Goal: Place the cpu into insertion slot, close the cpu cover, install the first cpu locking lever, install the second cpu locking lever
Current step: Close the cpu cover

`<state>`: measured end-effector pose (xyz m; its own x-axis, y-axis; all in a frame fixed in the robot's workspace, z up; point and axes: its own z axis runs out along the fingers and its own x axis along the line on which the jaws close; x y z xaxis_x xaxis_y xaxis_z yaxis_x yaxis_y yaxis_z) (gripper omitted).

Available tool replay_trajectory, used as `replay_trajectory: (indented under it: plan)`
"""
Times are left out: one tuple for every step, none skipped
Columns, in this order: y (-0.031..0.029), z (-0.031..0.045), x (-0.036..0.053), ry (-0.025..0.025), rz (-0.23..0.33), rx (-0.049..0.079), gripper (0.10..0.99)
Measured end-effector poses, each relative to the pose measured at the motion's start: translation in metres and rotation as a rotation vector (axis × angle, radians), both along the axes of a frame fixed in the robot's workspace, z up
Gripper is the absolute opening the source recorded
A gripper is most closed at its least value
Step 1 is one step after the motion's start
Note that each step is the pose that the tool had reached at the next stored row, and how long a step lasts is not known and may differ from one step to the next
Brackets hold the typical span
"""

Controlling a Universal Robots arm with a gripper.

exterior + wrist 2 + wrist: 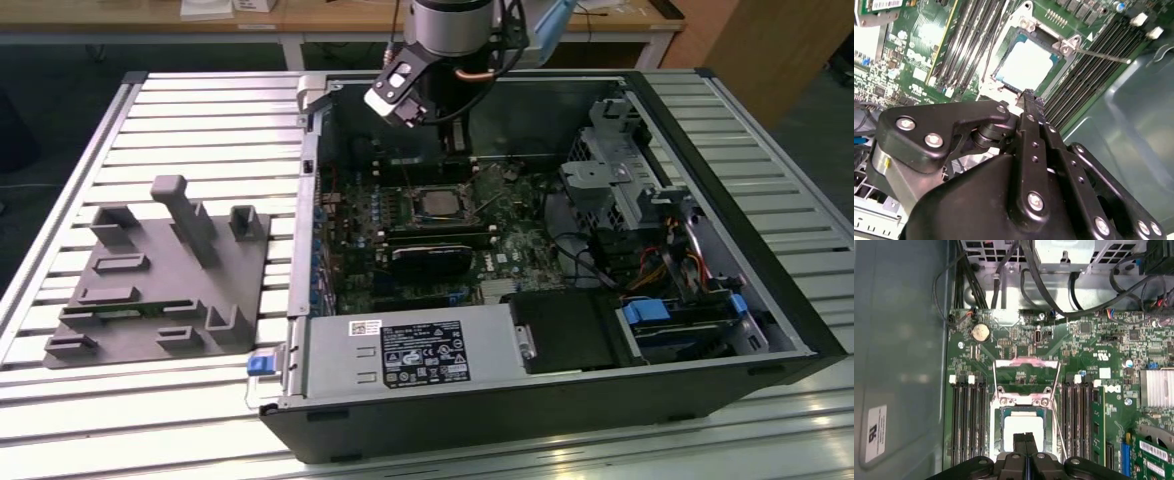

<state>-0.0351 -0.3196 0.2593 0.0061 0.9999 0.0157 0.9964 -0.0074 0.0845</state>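
1. The ribbed aluminium slat table (200, 110) carries the open black steel computer case (534, 420). On the exterior view's left, near the case, stands a grey moulded fixture block with upright posts (160, 290).
2. The case contains a silver-grey labelled power-supply box (420, 352) along its near wall, a green printed motherboard (1084, 355) across its floor, and cable bundles and a metal drive cage on the exterior view's right.
3. The black two-finger gripper (1025, 439) hangs inside the case, directly over the socket area. Its fingers are pressed together and pinch nothing.
4. The cpu cover (1026, 362), a thin silvery frame plate with a square window, is swung back open and lies clear of the socket.
5. The insertion slot (996, 432), a square socket with a silvery rim, sits between the banks of long black memory slots. It holds the cpu.
6. The cpu (1024, 424), a flat square chip with a pale metal top, lies seated in the slot and appears level. The fingertips are just above its near edge.
7. One thin steel wire locking lever (1101, 54) stands swung out beside the socket.
8. Judged step in hand: closing the cover.
   - Contact the frame bar only, never the chip top.
   - Follow the hinge arc and apply light force.
   - Keep the lever outside the frame's path.
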Motion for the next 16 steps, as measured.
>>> replay_trajectory:
  plan:
    - [0.0,0.0,0.002,0.0,0.0,0.0,0.106]
    - [0.0,0.0,0.0041,0.0,0.0,0.0,0.106]
    - [0.0,0.0,0.0062,0.0,0.0,0.0,0.106]
    - [0.0,0.0,0.0085,0.0,0.0,0.0,0.106]
    - [0.0,0.0,0.0109,0.0,0.0,0.0,0.106]
    - [0.0,0.0,0.0136,0.0,0.0,0.0,0.106]
    - [0.0,0.0,0.0159,0.0,0.0,0.0,0.106]
    - [0.0,0.0,0.0184,0.0,0.0,0.0,0.106]
    - [0.0,0.0,0.021,0.0,0.0,0.0,0.106]
    - [0.0,0.0,0.0237,0.0,0.0,0.0,0.106]
    - [0.0,0.0,0.0261,0.0,0.0,0.0,0.106]
    - [0.0,0.0,0.0283,0.0,0.0,0.0,0.106]
    - [0.0,0.0,0.0305,0.0,0.0,0.0,0.106]
    - [0.0,0.0,0.033,0.0001,0.0,0.0,0.106]
    - [0.0,0.0,0.0358,0.0,0.0,0.0,0.106]
    - [0.0,0.0,0.0386,0.0,0.0,0.0,0.106]
